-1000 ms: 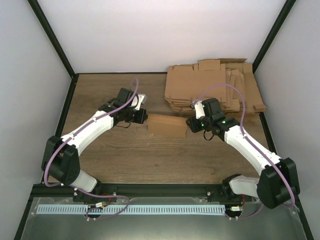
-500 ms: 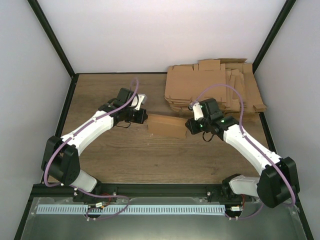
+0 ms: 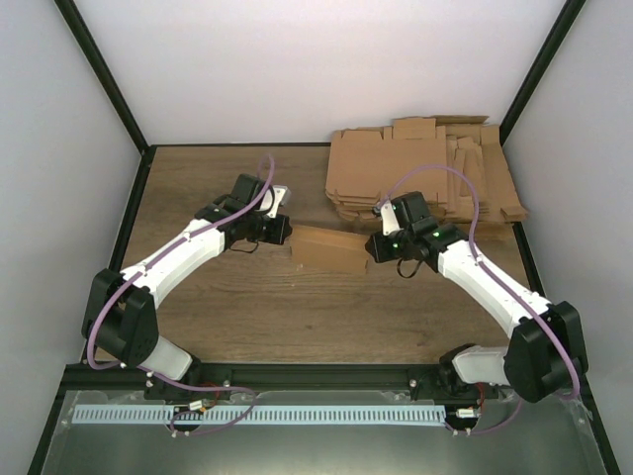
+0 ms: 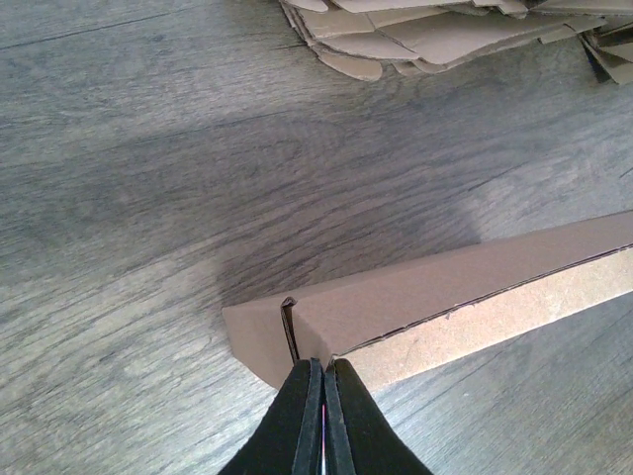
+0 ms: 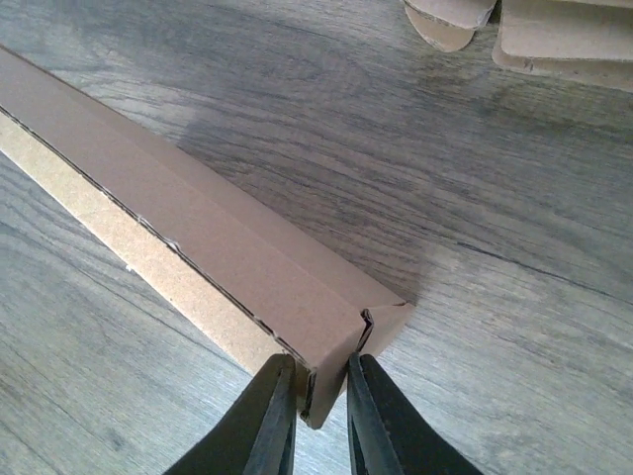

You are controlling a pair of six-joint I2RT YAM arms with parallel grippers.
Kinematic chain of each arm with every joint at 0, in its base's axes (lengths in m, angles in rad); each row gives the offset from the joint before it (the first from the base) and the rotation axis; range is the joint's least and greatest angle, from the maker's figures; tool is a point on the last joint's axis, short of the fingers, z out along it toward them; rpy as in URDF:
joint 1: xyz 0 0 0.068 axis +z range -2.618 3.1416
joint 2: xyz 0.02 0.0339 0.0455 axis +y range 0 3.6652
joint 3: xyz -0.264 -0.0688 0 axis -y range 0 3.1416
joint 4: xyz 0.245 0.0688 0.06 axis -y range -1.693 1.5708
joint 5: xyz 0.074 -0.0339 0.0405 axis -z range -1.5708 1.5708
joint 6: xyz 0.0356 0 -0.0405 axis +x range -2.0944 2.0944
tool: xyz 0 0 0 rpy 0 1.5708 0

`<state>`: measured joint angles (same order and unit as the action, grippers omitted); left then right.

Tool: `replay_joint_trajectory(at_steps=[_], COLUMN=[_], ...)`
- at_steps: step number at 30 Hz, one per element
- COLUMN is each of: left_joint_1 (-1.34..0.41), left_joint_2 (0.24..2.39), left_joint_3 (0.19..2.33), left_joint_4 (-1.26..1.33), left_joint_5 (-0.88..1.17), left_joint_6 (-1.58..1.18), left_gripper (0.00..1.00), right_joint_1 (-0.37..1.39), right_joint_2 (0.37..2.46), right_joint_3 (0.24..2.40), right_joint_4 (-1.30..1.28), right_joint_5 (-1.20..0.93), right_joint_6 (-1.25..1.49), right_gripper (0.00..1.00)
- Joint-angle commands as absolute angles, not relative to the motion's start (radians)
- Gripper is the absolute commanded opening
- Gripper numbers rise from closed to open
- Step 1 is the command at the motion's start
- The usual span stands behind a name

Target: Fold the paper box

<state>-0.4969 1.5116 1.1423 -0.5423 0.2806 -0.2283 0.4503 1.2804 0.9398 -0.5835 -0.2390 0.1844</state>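
Note:
The paper box (image 3: 331, 250) is held up above the wooden table between the two arms, a shallow brown cardboard box folded up with its lid down. My left gripper (image 3: 288, 233) is at the box's left end. In the left wrist view its fingers (image 4: 323, 368) are pressed together, tips against the corner of the box (image 4: 445, 297). My right gripper (image 3: 372, 249) is at the right end. In the right wrist view its two fingers (image 5: 321, 374) straddle the near right corner of the box (image 5: 227, 247) and pinch the cardboard wall between them.
A pile of flat brown cardboard blanks (image 3: 425, 170) lies at the back right of the table, just behind the right arm; its edges show at the top of both wrist views (image 4: 445, 30) (image 5: 534, 30). White walls with black frame posts enclose the table.
My right gripper has slid a little left onto the box's right corner and its jaws have narrowed around the cardboard. The left arm and the box have stayed put.

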Motion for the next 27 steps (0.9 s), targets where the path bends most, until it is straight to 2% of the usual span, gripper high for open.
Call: replay_joint_trajectory(at_steps=[1,7,13,27], left_joint_1=[-0.515,-0.521,-0.523,-0.531], left_joint_2=[1.507,1.511,1.518,1.523], left_joint_3=[1.131,1.132,1.129,1.134], left_joint_4=[-0.557,-0.556,-0.549,-0.546], left_joint_5=[0.303,0.298,0.297,0.298], left_joint_6=[-0.229,-0.23,-0.235,-0.238], left_gripper=[0.04,0.04,0.05,0.05], right_joint_1=[0.466,0.466,0.466,0.466], right_joint_2=[1.294,1.302,1.314,1.341], right_joint_3=[1.012,1.043,1.044,1.094], right_joint_4=[-0.597,-0.627,-0.631,-0.678], right_joint_5=[-0.269,-0.271,-0.284,-0.335], right_joint_6=[0.277,0.334,0.33,0.394], right_gripper=[0.18,0.17,0.09,0.12])
